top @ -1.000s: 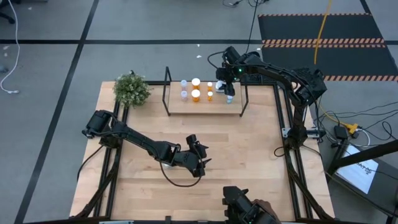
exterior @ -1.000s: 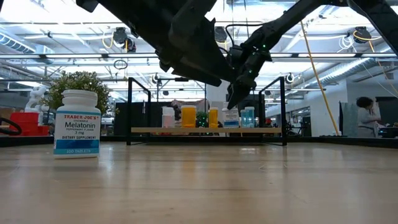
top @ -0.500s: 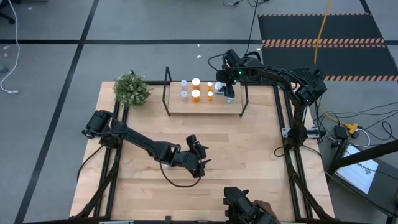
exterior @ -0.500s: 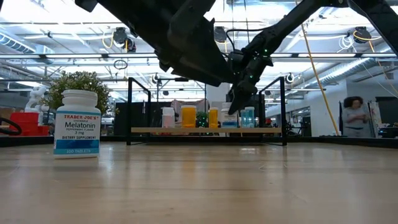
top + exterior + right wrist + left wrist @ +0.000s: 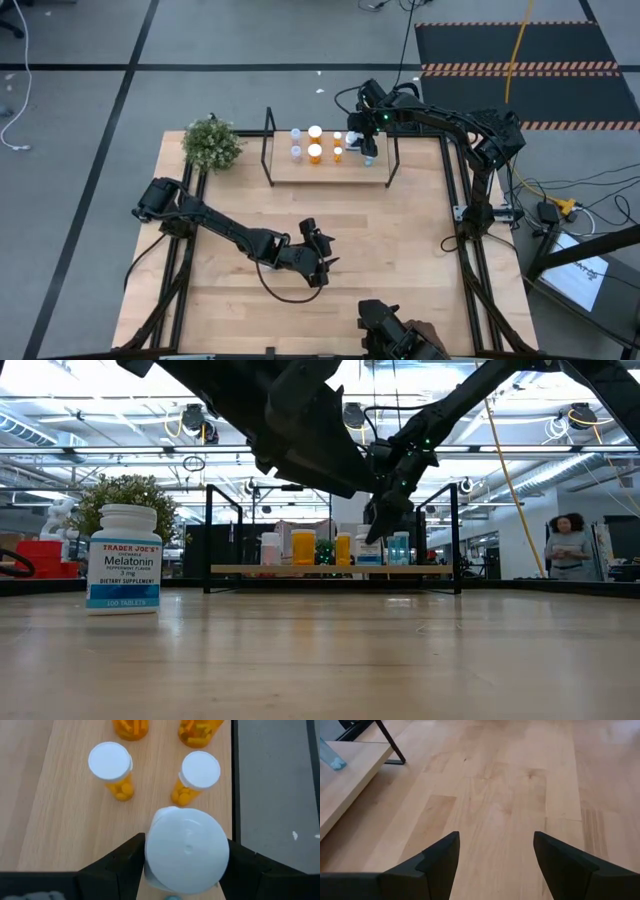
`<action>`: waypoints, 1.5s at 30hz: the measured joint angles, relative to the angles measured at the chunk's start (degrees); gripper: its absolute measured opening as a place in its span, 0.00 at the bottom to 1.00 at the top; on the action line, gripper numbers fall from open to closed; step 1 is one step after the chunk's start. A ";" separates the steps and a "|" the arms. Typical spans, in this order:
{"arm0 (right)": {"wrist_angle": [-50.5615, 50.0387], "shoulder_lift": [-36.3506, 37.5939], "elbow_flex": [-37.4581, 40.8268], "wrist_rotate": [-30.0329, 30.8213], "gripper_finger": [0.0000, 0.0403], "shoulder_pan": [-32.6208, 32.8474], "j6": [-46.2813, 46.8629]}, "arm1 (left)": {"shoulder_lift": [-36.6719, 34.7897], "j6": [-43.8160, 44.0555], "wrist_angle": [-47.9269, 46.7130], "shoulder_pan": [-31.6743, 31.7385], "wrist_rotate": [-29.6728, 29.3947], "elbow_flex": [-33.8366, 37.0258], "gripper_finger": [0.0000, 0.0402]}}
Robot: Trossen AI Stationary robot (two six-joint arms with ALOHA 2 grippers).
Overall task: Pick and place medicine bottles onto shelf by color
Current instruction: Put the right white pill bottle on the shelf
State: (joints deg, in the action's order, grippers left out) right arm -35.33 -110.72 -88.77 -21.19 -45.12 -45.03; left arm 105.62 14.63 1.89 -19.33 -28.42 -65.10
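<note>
The shelf [image 5: 330, 172] stands at the table's far edge and carries several medicine bottles, orange ones [image 5: 314, 152] and paler ones [image 5: 296, 133] among them. My right gripper [image 5: 367, 150] hovers over the shelf's right end, shut on a wide bottle with a white cap [image 5: 186, 851]. Two orange bottles [image 5: 111, 767] [image 5: 197, 775] stand just beyond it. My left gripper [image 5: 320, 258] hangs open above the middle of the table with nothing between its fingers [image 5: 440, 862]. My right gripper has the white-capped bottle between its two fingers [image 5: 131, 857], one on each side of the cap's rim [image 5: 152, 837]. The fingers come slanting down from above. In the low view the bottle [image 5: 370, 550] stands upright, and its bottom seems to rest on the shelf board.
A white Melatonin bottle [image 5: 123, 558] stands on the table near the low camera. A potted plant [image 5: 212, 143] sits at the far left corner. Black frame uprights [image 5: 209, 538] [image 5: 456, 538] close the shelf's ends. A person [image 5: 567, 550] stands in the room beyond.
</note>
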 joint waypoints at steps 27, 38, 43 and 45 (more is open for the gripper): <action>-0.02 0.00 0.00 0.41 0.53 -0.20 -5.21 | 0.00 -0.11 0.00 0.02 0.02 0.00 0.63; 0.37 0.55 -0.04 0.45 0.53 0.52 -3.85 | 0.00 -0.52 -0.35 -0.42 0.04 0.00 0.63; 0.50 0.55 -0.04 0.48 0.53 0.59 -3.68 | 0.00 -0.51 -0.40 -0.40 0.04 0.00 0.63; 0.85 0.55 -0.04 0.52 0.53 0.59 -3.68 | 0.00 -0.52 -0.39 -0.51 0.03 0.00 0.63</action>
State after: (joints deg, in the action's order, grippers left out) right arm -34.48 -110.17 -88.82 -20.67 -44.53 -48.71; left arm 105.62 14.12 1.50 -19.84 -28.40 -65.10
